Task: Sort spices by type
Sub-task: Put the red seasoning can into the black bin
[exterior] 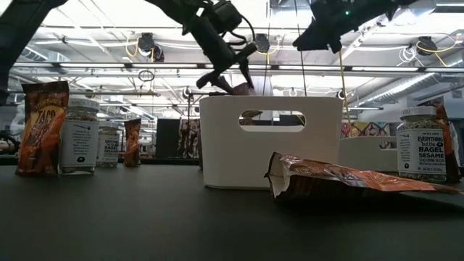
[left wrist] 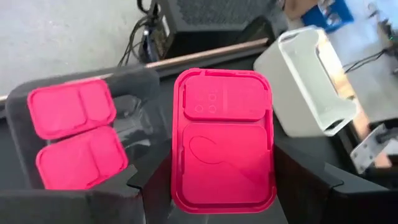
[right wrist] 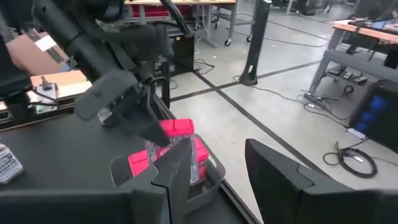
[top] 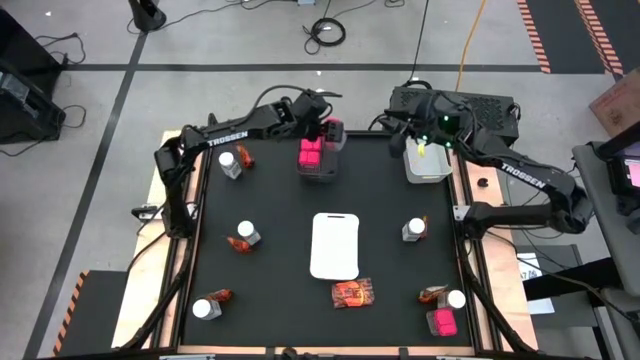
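High view: a matte black tabletop [top: 280,215] with a pale wooden border stands on a grey concrete floor crossed by dark tape lines and loose cables. A deep white bin [top: 335,245] with rounded corners lies near the middle, its long axis running front to back. White-capped clear jars [top: 247,233] and crinkly red-orange packets [top: 353,293] are scattered around it; one pink box [top: 441,322] sits at the near right corner. At the far edge a grey bin [top: 322,160] holds pink boxes, and the left pincer [top: 322,128] hangs over it. The right pincer [top: 428,135] hovers above a white bin [top: 428,163] at the far right.

Low view: a packet [exterior: 348,177] lies flat, long axis across the picture, before the white handled bin [exterior: 270,141]. Labelled jars stand upright either side. Beyond them, ceiling lights and beams.

Left wrist view: the left pincer [left wrist: 221,177] pinches a smooth, glossy pink box [left wrist: 224,140] with rounded corners, lid facing the camera, above the bin where two more lie side by side.

Right wrist view: the right pincer's [right wrist: 214,180] fingers stand apart, holding nothing.
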